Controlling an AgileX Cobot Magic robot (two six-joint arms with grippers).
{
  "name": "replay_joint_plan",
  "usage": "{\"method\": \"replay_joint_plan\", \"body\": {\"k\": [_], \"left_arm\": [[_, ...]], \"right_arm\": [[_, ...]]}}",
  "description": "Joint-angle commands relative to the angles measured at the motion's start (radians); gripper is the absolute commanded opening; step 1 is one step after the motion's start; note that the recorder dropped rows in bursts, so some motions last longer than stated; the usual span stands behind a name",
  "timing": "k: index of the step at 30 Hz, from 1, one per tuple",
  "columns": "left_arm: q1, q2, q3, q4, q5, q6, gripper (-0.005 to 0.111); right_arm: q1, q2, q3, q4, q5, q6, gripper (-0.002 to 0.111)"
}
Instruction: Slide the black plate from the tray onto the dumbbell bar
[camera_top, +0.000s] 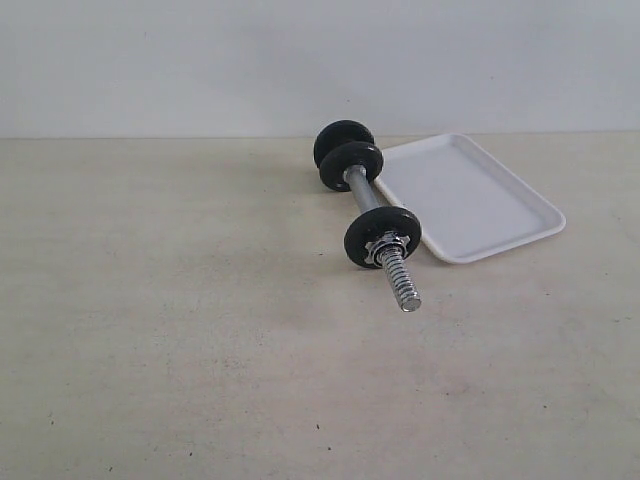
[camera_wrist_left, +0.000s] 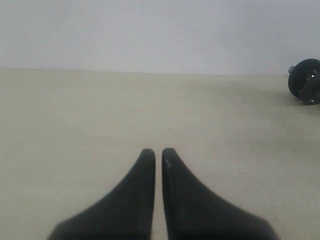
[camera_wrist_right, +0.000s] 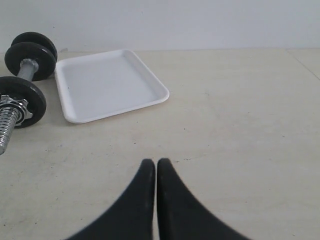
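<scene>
Exterior view: three black plates (camera_top: 382, 236) on dumbbell bar (camera_top: 362, 190); one tray (camera_top: 470, 195); left tool (camera_wrist_left: 158, 152), right tool (camera_wrist_right: 155, 162) closed.

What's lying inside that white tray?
Nothing: the white rectangular plastic tray shows a bare, uncovered floor. The black round weight discs sit on the chrome dumbbell bar beside it.

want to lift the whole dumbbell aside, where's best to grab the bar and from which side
Best bet: grip the smooth bare middle of the dumbbell bar, between the near disc and the two far discs, coming straight down, jaws astride the rod. The discs prop it up, leaving finger room beneath; the tray crowds its right side.
</scene>
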Motion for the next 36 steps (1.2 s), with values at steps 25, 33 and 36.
{"method": "replay_joint_plan", "body": {"k": [25,33,36], "left_arm": [[0.003,-0.003,0.003,0.004,-0.006,0.004,0.004],[0.003,-0.003,0.003,0.004,-0.007,0.004,0.004],[0.003,-0.003,0.003,0.004,-0.007,0.004,0.004]], "right_arm": [[-0.003,-0.005,0.0,0.0,-0.004,0.023,0.0],[-0.003,-0.005,0.0,0.0,-0.004,0.023,0.0],[-0.003,-0.005,0.0,0.0,-0.004,0.023,0.0]]}}
